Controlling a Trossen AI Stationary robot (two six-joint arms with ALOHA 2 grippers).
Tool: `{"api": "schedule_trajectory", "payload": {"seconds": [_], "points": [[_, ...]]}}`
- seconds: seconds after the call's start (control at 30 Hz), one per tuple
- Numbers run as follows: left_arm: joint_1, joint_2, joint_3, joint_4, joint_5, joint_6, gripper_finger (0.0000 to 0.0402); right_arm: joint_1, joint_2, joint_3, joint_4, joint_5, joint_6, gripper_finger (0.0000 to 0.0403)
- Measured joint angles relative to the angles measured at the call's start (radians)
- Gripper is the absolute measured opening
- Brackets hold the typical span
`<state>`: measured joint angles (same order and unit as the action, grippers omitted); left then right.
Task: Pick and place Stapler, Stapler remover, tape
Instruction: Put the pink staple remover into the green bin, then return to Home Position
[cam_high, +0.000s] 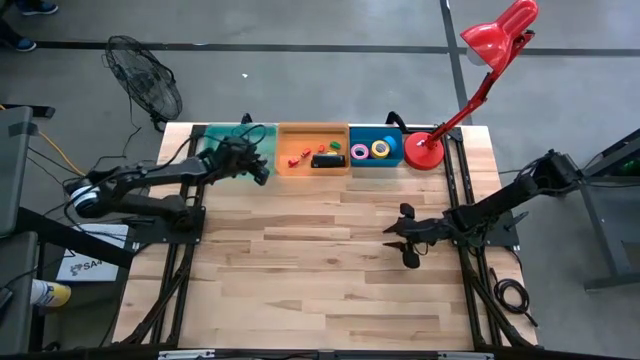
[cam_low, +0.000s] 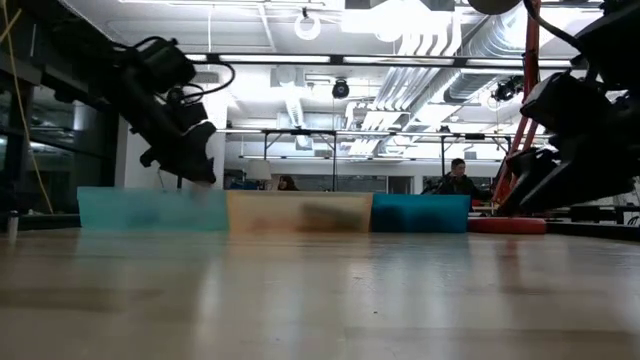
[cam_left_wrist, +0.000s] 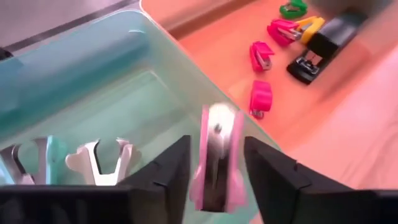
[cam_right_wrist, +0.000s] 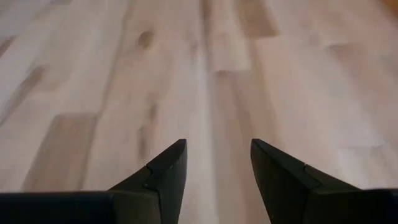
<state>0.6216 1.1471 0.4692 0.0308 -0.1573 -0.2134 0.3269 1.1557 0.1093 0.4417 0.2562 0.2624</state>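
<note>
So the left pincer (cam_left_wrist: 214, 171) is parked over the teal bin (cam_high: 232, 137) at the back of the desk (cam_high: 320, 270). There's a pink staple remover (cam_left_wrist: 217, 155) sitting upright between its fingers; the gaps on either side look slim, and I honestly can't tell if it's clamped or just let go. Two more staple removers, a white one (cam_left_wrist: 99, 160) and a pale blue one (cam_left_wrist: 34, 158), lie in that same teal bin.

Next bin over is the orange one (cam_high: 313, 168), with the black stapler (cam_left_wrist: 323, 46) plus some little pink (cam_left_wrist: 261, 56), green and yellow bits near it. The tape rolls (cam_high: 371, 151) sit in the blue bin (cam_high: 375, 163), beside the red lamp (cam_high: 425, 150).

The right pincer (cam_right_wrist: 217, 168) hangs over bare wood mid-desk, fingers apart, holding nothing.
</note>
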Motion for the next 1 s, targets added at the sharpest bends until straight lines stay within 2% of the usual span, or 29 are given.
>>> {"api": "schedule_trajectory", "payload": {"seconds": [0.17, 0.33, 0.4, 0.5, 0.6, 0.67, 0.73, 0.8, 0.9, 1.0], "points": [[0.0, -0.071, -0.076, 0.071, 0.012, 0.046, 0.0191, -0.01, -0.027, 0.0, 0.026, 0.115, 0.001, 0.0169], [0.0, -0.081, -0.115, 0.133, 0.022, 0.108, 0.0204, -0.013, -0.108, 0.0, 0.026, 0.157, -0.038, 0.0169], [0.0, -0.082, -0.12, 0.141, 0.08, 0.134, 0.0205, -0.013, -0.159, 0.0, 0.022, 0.156, -0.056, 0.0169], [0.0, -0.084, -0.13, 0.164, 0.224, 0.159, 0.0205, -0.008, -0.251, 0.0, -0.003, 0.155, -0.063, 0.017], [-0.009, -0.108, -0.165, 0.252, 0.369, 0.187, 0.0206, 0.009, -0.352, 0.0, -0.08, 0.162, -0.063, 0.0169], [-0.037, -0.139, -0.202, 0.323, 0.41, 0.184, 0.0206, 0.029, -0.416, 0.0, -0.131, 0.164, -0.058, 0.017], [-0.074, -0.19, -0.244, 0.381, 0.417, 0.182, 0.0206, 0.06, -0.472, 0.0, -0.173, 0.202, -0.046, 0.0169], [-0.125, -0.252, -0.295, 0.41, 0.415, 0.169, 0.0207, 0.099, -0.521, -0.004, -0.204, 0.284, -0.03, 0.0169], [-0.214, -0.35, -0.356, 0.447, 0.402, 0.153, 0.0207, 0.151, -0.576, -0.05, -0.147, 0.388, -0.022, 0.0169], [-0.308, -0.446, -0.392, 0.442, 0.358, 0.135, 0.0207, 0.179, -0.609, -0.099, -0.033, 0.342, -0.035, 0.017]]}}
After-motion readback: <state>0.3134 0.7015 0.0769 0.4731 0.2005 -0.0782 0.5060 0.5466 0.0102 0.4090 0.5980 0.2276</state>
